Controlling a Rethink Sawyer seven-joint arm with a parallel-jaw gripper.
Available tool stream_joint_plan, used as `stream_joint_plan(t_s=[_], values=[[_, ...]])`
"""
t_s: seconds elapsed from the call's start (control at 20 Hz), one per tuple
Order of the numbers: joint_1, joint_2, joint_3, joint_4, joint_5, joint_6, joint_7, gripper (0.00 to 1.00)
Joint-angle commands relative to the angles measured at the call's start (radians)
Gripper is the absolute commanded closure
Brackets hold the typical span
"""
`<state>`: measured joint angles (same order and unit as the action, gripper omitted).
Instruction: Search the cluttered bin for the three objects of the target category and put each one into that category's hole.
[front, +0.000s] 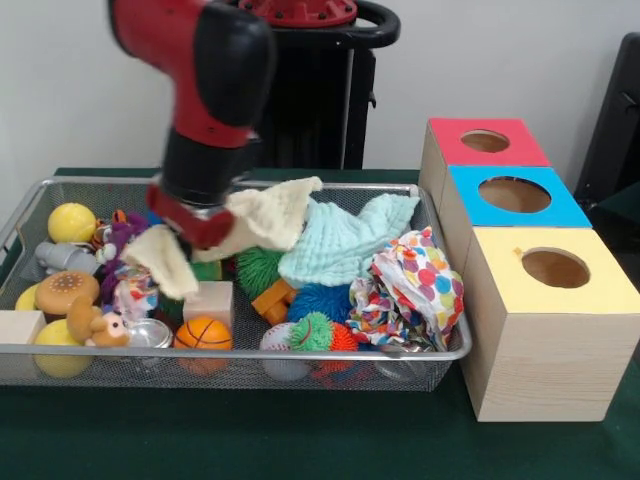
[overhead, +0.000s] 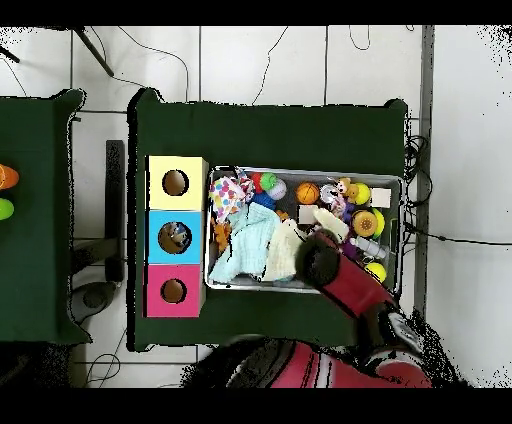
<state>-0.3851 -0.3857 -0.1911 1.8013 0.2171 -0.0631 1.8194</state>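
Red-and-black arm's hand (front: 200, 222) hovering low over left half of wire mesh bin (front: 448, 352) — pale yellow cloth (front: 268, 218) draped across it, seemingly pinched and lifting, though fingers hidden, so can't tell for sure. Cloth's long axis running left-right in front view, one end drooping down-left. Mint green cloth (front: 340, 240) and polka-dot cloth (front: 415, 290) lying in bin's right half. Blue-topped wooden box (overhead: 175, 237) showing something in its hole; rest of sorting looking undone — yellow-topped box (front: 555, 300) hole dark.
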Motion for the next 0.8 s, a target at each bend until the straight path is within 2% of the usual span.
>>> stream_joint_plan(t_s=[0.05,0.2,0.3,0.45,0.5,0.65,0.7,0.8], values=[[-0.632,0.022,0.420,-0.052,-0.652,0.092,-0.373,1.00],[-0.739,0.063,0.506,-0.136,-0.794,0.162,-0.402,1.00],[-0.812,0.080,0.563,-0.157,-0.874,0.210,-0.417,1.00],[-0.862,0.083,0.613,-0.185,-0.939,0.266,-0.429,1.00],[-0.868,0.084,0.634,-0.202,-0.952,0.289,-0.424,1.00],[-0.837,0.083,0.618,-0.218,-1.012,0.265,-0.356,1.00],[-0.812,0.100,0.587,-0.226,-1.045,0.241,-0.310,1.00],[-0.741,0.086,0.518,-0.226,-1.073,0.194,-0.209,1.00]])
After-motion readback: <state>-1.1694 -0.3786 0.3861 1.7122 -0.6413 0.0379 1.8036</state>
